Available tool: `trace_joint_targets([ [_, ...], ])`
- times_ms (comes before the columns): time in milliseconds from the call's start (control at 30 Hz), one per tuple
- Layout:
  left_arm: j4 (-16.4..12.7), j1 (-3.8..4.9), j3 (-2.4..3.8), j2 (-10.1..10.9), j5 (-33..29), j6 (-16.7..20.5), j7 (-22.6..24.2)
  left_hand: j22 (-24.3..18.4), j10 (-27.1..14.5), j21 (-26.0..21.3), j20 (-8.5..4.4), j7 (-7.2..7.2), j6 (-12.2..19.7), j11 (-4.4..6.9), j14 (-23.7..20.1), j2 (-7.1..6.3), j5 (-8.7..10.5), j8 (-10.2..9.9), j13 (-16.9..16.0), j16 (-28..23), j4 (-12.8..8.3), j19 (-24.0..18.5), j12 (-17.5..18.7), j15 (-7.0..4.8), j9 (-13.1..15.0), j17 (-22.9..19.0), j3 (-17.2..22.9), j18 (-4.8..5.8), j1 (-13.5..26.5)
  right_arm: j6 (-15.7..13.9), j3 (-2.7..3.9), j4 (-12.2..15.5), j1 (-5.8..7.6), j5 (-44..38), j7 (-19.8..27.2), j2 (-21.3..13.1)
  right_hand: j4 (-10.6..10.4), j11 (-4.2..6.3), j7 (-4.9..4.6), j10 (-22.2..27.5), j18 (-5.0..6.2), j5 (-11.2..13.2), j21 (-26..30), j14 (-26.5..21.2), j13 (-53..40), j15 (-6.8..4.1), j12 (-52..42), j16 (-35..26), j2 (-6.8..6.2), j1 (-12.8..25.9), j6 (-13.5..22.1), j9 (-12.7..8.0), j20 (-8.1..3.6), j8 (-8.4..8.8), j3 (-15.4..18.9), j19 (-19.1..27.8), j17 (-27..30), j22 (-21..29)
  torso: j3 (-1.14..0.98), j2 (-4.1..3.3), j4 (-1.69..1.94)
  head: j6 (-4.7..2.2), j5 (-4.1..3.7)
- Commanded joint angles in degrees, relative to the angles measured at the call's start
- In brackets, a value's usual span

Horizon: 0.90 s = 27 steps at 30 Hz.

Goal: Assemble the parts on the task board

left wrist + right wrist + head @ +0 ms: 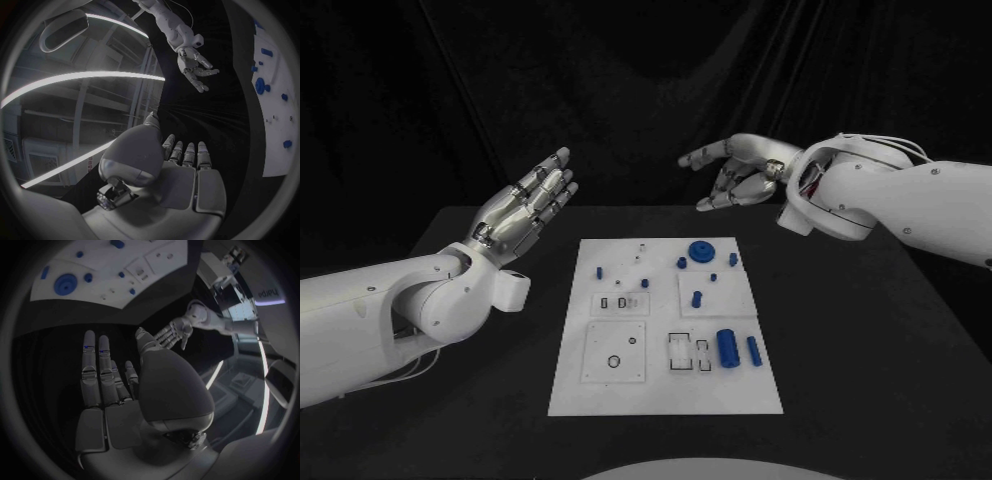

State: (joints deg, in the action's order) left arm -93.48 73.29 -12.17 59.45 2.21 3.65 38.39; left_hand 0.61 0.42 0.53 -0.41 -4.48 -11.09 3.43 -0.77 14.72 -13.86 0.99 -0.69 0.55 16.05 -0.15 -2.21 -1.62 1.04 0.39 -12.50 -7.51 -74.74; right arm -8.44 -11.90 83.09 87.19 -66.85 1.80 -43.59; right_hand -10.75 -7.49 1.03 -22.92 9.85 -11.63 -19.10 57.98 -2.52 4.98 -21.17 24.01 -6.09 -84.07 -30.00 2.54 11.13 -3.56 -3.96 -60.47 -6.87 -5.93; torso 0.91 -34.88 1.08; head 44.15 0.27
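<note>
Currently both the left hand and the right hand hover empty, the left with fingers spread and the right with fingers partly curled, raised beyond the far end of the task board. The blue parts lie scattered on the board, the gear-like disc near its far edge. For the first pick, lower one hand vertically over a single part, keeping fingers clear of neighbours.
</note>
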Motion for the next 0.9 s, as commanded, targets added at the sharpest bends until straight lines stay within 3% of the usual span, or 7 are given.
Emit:
trace_joint_targets([
  [33,-0.26,0.3,0.06,-0.19,1.44,0.02,2.45,-0.61,-0.3,-0.53,0.26,0.06,0.04,-0.26,0.77,-0.01,-1.51,0.46,0.08,-0.55,0.64,0.15,-0.63,-1.15,0.43,-0.39,-3.16,0.96,-0.88,7.05,0.01,-0.45,0.19,-25.36,-6.11,1.25,1.53,1.75,0.97,-8.65,0.68,1.84,-3.28,7.14,-1.3,-2.53,-2.65,2.77,0.87,-1.6,-6.51,1.33,-2.84,-1.73,-0.96,-6.3,-2.72,-2.03,0.62,-1.86,0.41,-1.0,-0.49],
  [100,-0.18,0.36,0.06,-0.34,1.47,-0.44,2.42,-0.61,-0.33,-0.53,0.58,0.26,0.0,-0.11,0.77,0.23,-2.28,0.46,0.1,-0.55,0.62,0.15,-0.54,-0.97,0.43,-0.39,-3.01,0.81,-1.25,7.44,0.01,-0.77,0.0,-29.18,-5.7,1.98,3.24,2.6,0.32,-13.25,0.71,1.93,-5.82,12.36,-1.32,-4.19,-1.2,5.36,1.28,-1.38,-13.48,2.2,-4.52,-2.99,-0.51,-10.51,-5.12,-3.53,0.74,-2.23,0.66,-1.21,-0.8],
  [267,-0.2,0.45,0.05,-0.55,1.5,-1.24,2.7,-0.61,-0.35,-0.53,1.93,0.69,-0.54,-0.07,0.77,0.89,-4.9,0.54,0.09,-0.55,0.58,0.15,-0.62,-0.02,0.49,-0.39,-2.48,0.45,-2.54,6.55,0.01,-1.28,-1.17,-35.28,-4.94,3.15,4.81,4.2,-0.52,-19.02,0.5,1.29,-12.19,18.19,-1.63,-6.68,0.04,13.0,1.47,-0.32,-17.25,3.44,-6.82,-3.53,-0.02,-15.81,-10.41,-7.75,1.13,-3.37,1.47,-1.72,-1.63],
  [433,-0.87,0.47,0.05,-0.59,1.51,-1.68,2.8,-0.61,-0.33,-0.53,2.91,0.95,-0.88,-0.35,0.77,0.97,-6.51,0.58,0.05,-0.55,0.55,0.15,-0.87,0.59,0.52,-0.39,-2.21,0.04,-3.45,4.99,0.01,-0.98,-2.54,-37.32,-5.15,3.29,3.92,4.31,-0.82,-20.55,0.49,1.37,-17.61,20.25,-1.65,-7.39,1.92,18.68,0.35,1.75,-17.61,4.04,-7.58,-2.67,0.21,-16.73,-14.31,-11.99,1.53,-4.05,2.35,-2.39,-2.42],
  [567,-1.07,0.48,0.05,-0.59,1.52,-2.05,2.76,-0.61,-0.35,-0.53,3.75,1.25,-1.04,-0.7,0.77,1.0,-9.44,0.58,0.05,-0.55,0.35,0.15,-0.95,0.87,0.52,-0.39,-1.5,-0.59,-5.34,4.07,0.01,-0.8,-3.34,-37.92,-5.38,3.47,3.84,4.39,-1.03,-22.15,-0.72,-1.8,-31.56,22.25,-1.84,-7.81,3.42,30.09,-0.21,2.12,-17.99,4.69,-8.14,-1.73,-0.71,-16.86,-25.44,-26.93,1.78,-4.44,2.92,-2.61,-2.83],
  [700,-0.89,0.48,0.04,-0.69,1.52,-2.38,2.72,-0.61,-0.37,-0.53,4.34,1.29,-1.0,-0.64,0.77,1.0,-11.55,0.57,0.06,-0.55,0.21,0.15,-0.93,1.02,0.52,-0.39,-1.01,-0.95,-6.53,2.69,0.01,-0.9,-4.17,-38.2,-5.16,3.81,4.46,4.45,-1.31,-23.25,-1.2,-5.57,-36.79,22.72,-2.08,-7.98,3.56,34.31,-0.2,1.89,-18.59,5.13,-8.19,-1.53,-1.39,-15.99,-30.62,-33.1,1.96,-4.86,3.59,-2.93,-3.55],
  [900,-1.03,0.47,0.04,-0.91,1.52,-3.06,2.31,-0.61,-0.4,-0.53,5.13,2.06,-1.23,-0.68,0.77,1.19,-13.03,0.61,0.08,-0.55,0.21,0.15,-0.83,1.4,0.56,-0.39,-0.54,-1.33,-7.27,0.6,0.01,-1.6,-5.42,-38.32,-4.72,4.36,4.71,4.51,-1.53,-25.17,-1.42,-6.49,-39.88,22.85,-2.9,-8.04,2.43,36.77,-0.54,2.63,-19.04,5.72,-8.2,-1.42,-1.69,-15.18,-33.5,-36.79,2.12,-4.97,3.86,-2.48,-3.81],
])
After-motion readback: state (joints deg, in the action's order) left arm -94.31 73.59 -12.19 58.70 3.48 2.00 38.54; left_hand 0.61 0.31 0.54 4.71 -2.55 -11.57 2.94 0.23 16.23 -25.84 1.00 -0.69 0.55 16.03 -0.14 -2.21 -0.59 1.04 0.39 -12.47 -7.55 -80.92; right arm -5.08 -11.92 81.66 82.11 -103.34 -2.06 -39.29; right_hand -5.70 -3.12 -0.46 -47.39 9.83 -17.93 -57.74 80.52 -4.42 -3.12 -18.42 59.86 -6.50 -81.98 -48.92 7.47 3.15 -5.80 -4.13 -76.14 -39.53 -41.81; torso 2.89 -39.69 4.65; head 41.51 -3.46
